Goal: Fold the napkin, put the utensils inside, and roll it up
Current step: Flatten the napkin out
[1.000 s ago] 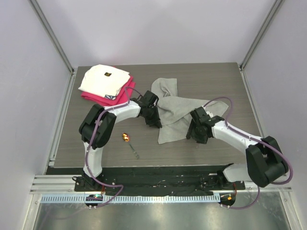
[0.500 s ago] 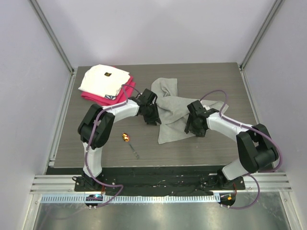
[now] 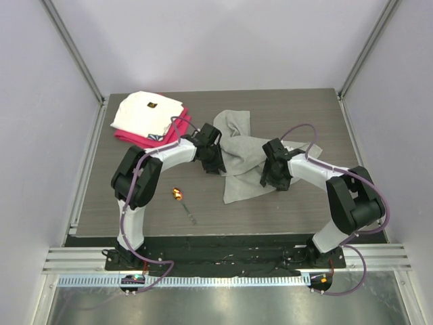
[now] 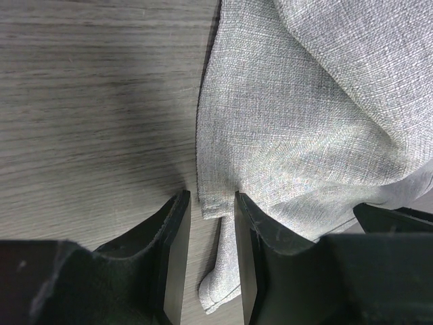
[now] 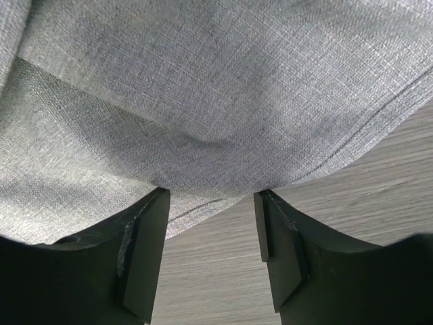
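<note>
The light-grey napkin (image 3: 241,161) lies crumpled in the middle of the table. My left gripper (image 3: 215,167) is at its left edge, open, its jaws astride a corner of the cloth (image 4: 215,203). My right gripper (image 3: 268,179) is at the napkin's right side, open, with a fold of cloth (image 5: 216,115) just past its fingertips and bare table between the fingers. The utensil (image 3: 183,201), a thin grey stem with an orange-yellow end, lies on the table near the front left, apart from both grippers.
A folded white cloth (image 3: 147,112) with a small dark mark sits on a magenta-red folded cloth (image 3: 166,139) at the back left. The dark wood table (image 3: 122,196) ends in a metal rail at the front. Pale walls enclose the table.
My right gripper has moved away from me, up against the napkin's right side. My left gripper has barely shifted. The napkin and utensil lie as before.
</note>
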`<state>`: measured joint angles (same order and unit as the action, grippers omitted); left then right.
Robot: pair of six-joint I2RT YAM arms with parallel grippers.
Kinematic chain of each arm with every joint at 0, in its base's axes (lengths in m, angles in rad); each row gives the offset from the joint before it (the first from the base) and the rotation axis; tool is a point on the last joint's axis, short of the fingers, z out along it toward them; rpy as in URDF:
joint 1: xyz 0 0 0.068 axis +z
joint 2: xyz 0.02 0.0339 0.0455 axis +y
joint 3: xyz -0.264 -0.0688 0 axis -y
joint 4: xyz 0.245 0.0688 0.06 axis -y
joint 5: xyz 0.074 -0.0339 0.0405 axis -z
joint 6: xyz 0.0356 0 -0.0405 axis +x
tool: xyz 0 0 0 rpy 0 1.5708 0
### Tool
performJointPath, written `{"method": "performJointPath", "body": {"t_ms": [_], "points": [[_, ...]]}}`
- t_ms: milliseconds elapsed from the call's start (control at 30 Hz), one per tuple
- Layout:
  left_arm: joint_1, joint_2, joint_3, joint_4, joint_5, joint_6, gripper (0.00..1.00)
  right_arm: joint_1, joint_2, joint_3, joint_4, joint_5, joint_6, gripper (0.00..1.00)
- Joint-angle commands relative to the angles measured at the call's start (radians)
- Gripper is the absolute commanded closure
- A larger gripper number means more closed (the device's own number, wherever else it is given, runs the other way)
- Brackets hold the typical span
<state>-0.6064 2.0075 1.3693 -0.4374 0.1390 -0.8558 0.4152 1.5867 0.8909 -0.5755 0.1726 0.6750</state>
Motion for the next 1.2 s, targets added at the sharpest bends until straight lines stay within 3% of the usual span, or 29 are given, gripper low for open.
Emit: {"method": "performJointPath", "body": {"t_ms": [0,167,300,433,467,633,767,1000,1100,1133,1167], "points": [[0.004,0.042,0.001,-0.023,0.011,0.011,0.60,-0.012,0.047,0.017,0.017,0.024,-0.018,0.39],[-0.001,0.085,0.004,-0.040,0.020,0.017,0.58,-0.027,0.088,0.037,0.017,0.048,-0.046,0.46],[-0.004,0.126,0.031,-0.043,0.048,0.020,0.74,-0.042,0.121,0.055,0.017,0.056,-0.066,0.62],[-0.004,0.125,0.045,-0.052,0.042,0.031,1.00,-0.055,0.153,0.074,0.017,0.068,-0.094,0.78],[-0.003,0.120,0.045,-0.053,0.034,0.034,1.00,-0.064,0.160,0.086,0.017,0.073,-0.104,0.85],[0.014,0.056,0.053,-0.055,0.034,0.043,1.00,-0.107,0.208,0.149,0.005,0.103,-0.163,0.97],[0.048,-0.056,0.022,-0.067,0.014,0.055,1.00,-0.165,0.260,0.273,-0.020,0.133,-0.218,0.98],[0.097,-0.246,-0.173,-0.050,-0.009,0.060,1.00,-0.197,0.413,0.542,-0.102,0.162,-0.327,0.97],[0.096,-0.266,-0.190,-0.047,0.019,0.057,1.00,-0.196,0.371,0.599,-0.126,0.117,-0.325,0.78],[0.094,-0.263,-0.188,-0.044,0.037,0.061,1.00,-0.191,0.345,0.580,-0.127,0.104,-0.315,0.63],[0.086,-0.254,-0.173,-0.047,0.042,0.066,0.95,-0.190,0.311,0.562,-0.127,0.099,-0.311,0.57]]}}
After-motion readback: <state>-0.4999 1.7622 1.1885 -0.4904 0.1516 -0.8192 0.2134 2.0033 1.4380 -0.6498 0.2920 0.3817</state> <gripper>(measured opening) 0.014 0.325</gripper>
